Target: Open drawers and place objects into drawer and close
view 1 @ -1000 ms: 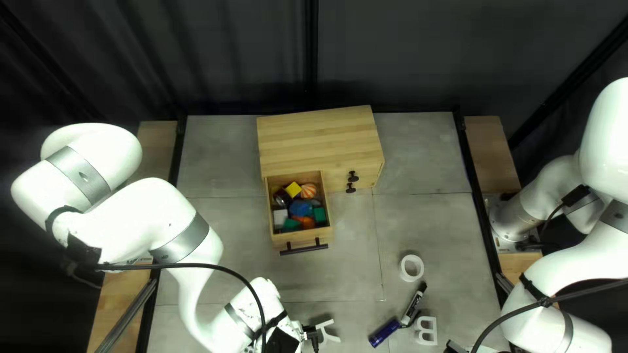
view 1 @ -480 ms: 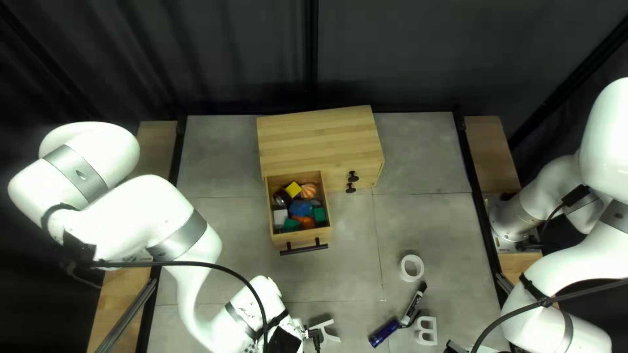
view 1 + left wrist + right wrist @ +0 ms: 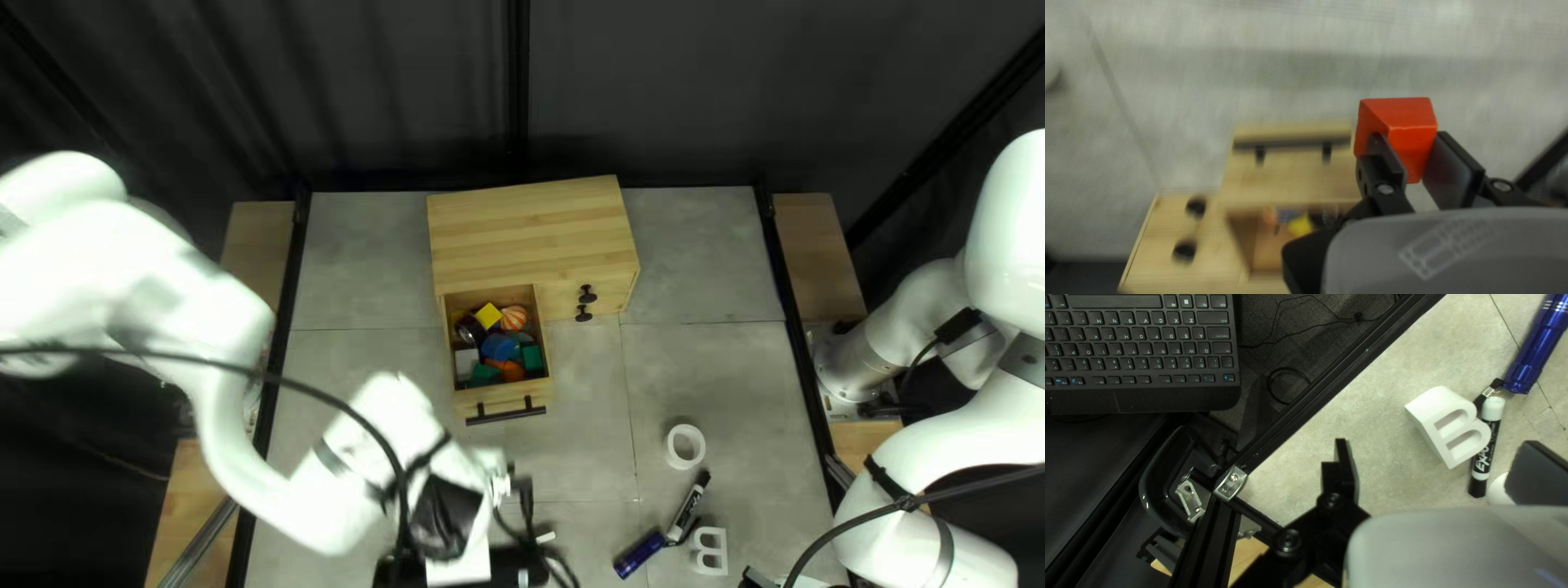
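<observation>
At the bottom of the top left view is my left gripper (image 3: 479,561), its fingers hidden. In the left wrist view my left gripper (image 3: 1420,160) holds a red block (image 3: 1411,120) between both fingers, above the table. Ahead, the pulled-out drawer (image 3: 1290,182) of the wooden cabinet (image 3: 533,234) contains several colored objects, including a yellow block (image 3: 489,316). Part of my left gripper (image 3: 753,578) shows at the bottom edge. In its wrist view my right gripper (image 3: 1438,471) is open and empty, near a white letter B (image 3: 1451,424) and a marker (image 3: 1487,441).
A blue flashlight (image 3: 639,554) lies by the marker, with a white tape roll (image 3: 685,446) farther up the table. Two black knobs (image 3: 587,294) stick out of the cabinet front. The right wrist view also shows a keyboard (image 3: 1137,343) and a black frame rail (image 3: 1317,386).
My left arm has swung, and its gripper body has come into fuller view, covering most of the white piece lying there. The right arm and the drawer look unchanged.
</observation>
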Robot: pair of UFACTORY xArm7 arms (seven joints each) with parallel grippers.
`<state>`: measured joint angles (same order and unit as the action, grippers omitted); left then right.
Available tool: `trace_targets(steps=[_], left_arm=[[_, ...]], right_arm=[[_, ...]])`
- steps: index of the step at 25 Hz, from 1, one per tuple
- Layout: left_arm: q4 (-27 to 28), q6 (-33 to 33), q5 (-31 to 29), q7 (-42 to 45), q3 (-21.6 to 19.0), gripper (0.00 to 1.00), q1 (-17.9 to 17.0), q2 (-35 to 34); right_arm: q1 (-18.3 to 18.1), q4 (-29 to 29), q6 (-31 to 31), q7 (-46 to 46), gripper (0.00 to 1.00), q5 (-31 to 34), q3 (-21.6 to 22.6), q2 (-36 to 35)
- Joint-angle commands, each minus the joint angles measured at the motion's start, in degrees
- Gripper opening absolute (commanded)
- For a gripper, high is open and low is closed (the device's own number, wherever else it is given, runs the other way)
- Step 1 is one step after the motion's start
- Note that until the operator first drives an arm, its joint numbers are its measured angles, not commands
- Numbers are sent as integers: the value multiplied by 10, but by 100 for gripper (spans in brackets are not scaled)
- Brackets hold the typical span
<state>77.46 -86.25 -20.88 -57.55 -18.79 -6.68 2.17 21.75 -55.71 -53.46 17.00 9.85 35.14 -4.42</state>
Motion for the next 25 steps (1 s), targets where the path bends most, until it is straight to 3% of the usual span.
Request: trace_targets(steps=[1, 5, 6, 8, 9, 17, 25], left_arm=[[-20, 21, -32, -14, 25, 0, 25, -7], [-58, 64, -46, 17, 40, 0, 40, 1], [-65, 73, -45, 22, 42, 6, 42, 1], [-88, 96, -41, 41, 46, 89, 46, 2], [-96, 103, -37, 46, 49, 100, 49, 0], [-140, 119, -2, 86, 43, 100, 44, -20], [-73, 88, 31, 68, 10, 100, 11, 36]], right_arm=[[0, 0, 0, 0, 100, 0, 0, 0], [0, 0, 0, 0, 100, 0, 0, 0], [0, 0, 0, 0, 100, 0, 0, 0], [0, 0, 0, 0, 100, 0, 0, 0], [0, 0, 0, 0, 100, 0, 0, 0], [0, 0, 0, 0, 100, 0, 0, 0], [0, 0, 0, 0, 100, 0, 0, 0]])
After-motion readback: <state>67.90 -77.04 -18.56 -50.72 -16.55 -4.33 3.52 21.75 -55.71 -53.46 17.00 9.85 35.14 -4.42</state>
